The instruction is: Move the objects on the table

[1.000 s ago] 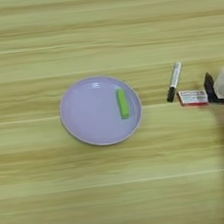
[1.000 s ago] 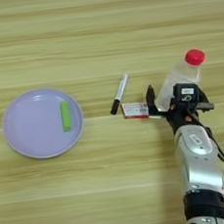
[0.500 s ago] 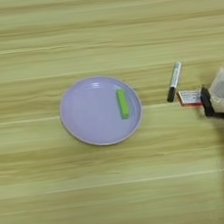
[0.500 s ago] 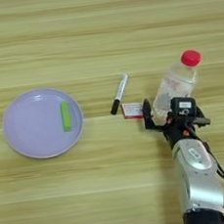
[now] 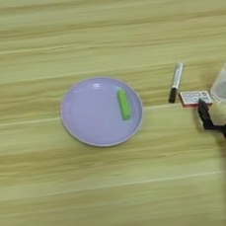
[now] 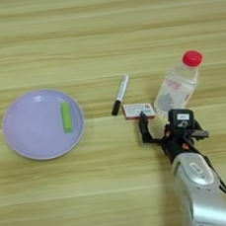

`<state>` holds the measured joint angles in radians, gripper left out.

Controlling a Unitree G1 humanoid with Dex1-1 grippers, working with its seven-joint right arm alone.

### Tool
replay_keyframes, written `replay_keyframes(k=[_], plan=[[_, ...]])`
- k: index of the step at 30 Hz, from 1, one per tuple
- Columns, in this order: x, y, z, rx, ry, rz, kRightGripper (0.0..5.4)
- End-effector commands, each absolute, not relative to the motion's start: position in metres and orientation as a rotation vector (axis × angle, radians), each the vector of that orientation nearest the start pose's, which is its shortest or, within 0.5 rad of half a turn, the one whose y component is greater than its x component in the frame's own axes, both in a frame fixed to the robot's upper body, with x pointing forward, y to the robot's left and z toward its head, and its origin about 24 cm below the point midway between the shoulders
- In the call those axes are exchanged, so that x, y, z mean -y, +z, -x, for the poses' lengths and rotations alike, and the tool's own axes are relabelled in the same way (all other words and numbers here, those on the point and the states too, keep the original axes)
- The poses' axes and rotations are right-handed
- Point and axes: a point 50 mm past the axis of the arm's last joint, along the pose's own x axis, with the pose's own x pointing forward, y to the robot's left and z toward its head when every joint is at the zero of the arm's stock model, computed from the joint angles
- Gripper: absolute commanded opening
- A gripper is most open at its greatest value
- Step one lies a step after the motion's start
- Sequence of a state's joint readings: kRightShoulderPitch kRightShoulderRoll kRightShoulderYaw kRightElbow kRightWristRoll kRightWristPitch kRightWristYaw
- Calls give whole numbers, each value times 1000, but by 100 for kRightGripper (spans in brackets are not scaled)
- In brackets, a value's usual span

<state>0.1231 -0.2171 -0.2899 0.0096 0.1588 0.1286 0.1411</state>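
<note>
We are seeing the plate (image 6: 43,124) lying at the left with the green bar (image 6: 66,117) resting on it. The marker (image 6: 120,94) and box (image 6: 138,110) are lying right of it, then the bottle (image 6: 178,83). Our right gripper (image 6: 161,124) is hovering just near of the box and bottle, jaws open, holding nothing.

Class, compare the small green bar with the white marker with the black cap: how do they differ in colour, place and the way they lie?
The small green bar is one solid green; the white marker with the black cap is two-toned. The bar lies on the round lavender plate, the marker on the bare wooden table. The bar points almost straight up the picture; the marker slants, cap end nearer the robot. Both are slim sticks lying flat, and nothing touches either.
</note>
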Motion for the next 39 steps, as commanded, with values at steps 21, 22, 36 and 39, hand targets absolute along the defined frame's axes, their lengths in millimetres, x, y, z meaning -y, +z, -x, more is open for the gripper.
replay_keyframes(k=[21, 22, 36, 39], plan=[[234, 28, -218, -201, -25, 30, 539], [235, 27, -219, -202, -26, 30, 539], [221, 62, -220, -47, 64, 73, 539], [222, 71, -224, 6, 62, 71, 539]])
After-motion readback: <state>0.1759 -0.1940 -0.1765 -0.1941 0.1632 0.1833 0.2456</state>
